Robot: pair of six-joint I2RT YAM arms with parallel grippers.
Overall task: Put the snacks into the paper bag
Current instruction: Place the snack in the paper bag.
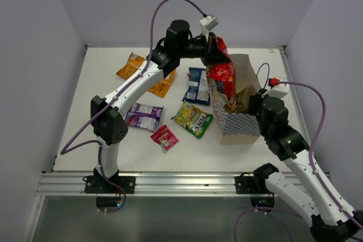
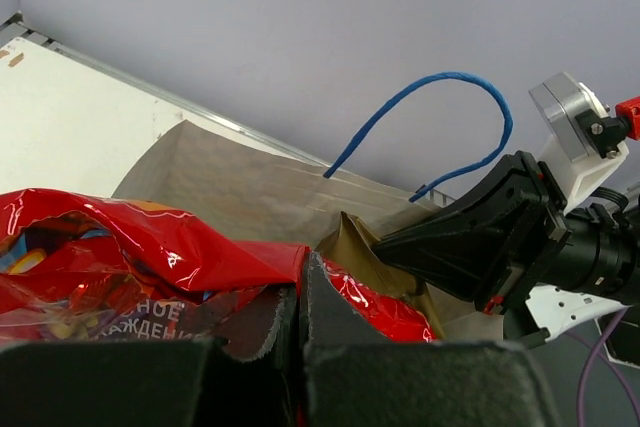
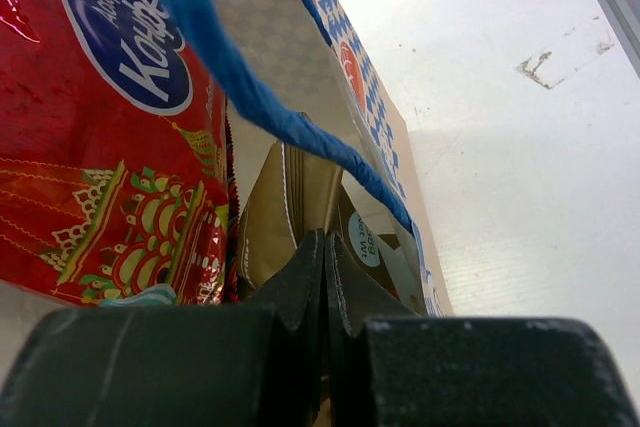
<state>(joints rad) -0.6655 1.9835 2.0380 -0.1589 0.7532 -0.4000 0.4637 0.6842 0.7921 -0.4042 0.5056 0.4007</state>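
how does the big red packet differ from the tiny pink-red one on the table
Size: the red packet is much larger than the pink-red packet. Pose: the red packet hangs upright at the mouth of the paper bag; the pink-red packet lies flat on the table. State: the left gripper is shut on the red packet; nothing touches the pink-red packet. Both are shiny reddish packets.

Paper bag (image 1: pixel 241 124): tan kraft, blue-and-white zigzag sides, blue cord handle (image 2: pixel 440 117). Stands upright, mouth open, right part of table (image 1: pixel 187 154).
Red packet (image 1: pixel 222 76): crinkly foil, upright, lower end inside bag mouth, top pinched by left end effector (image 2: pixel 302 297).
Flat on table, left of bag: dark blue packet (image 1: pixel 197 85), yellow-green packet (image 1: pixel 193 119), small pink-red packet (image 1: pixel 164 138), purple packet (image 1: pixel 144 115), orange packets (image 1: pixel 130 65) farthest left.
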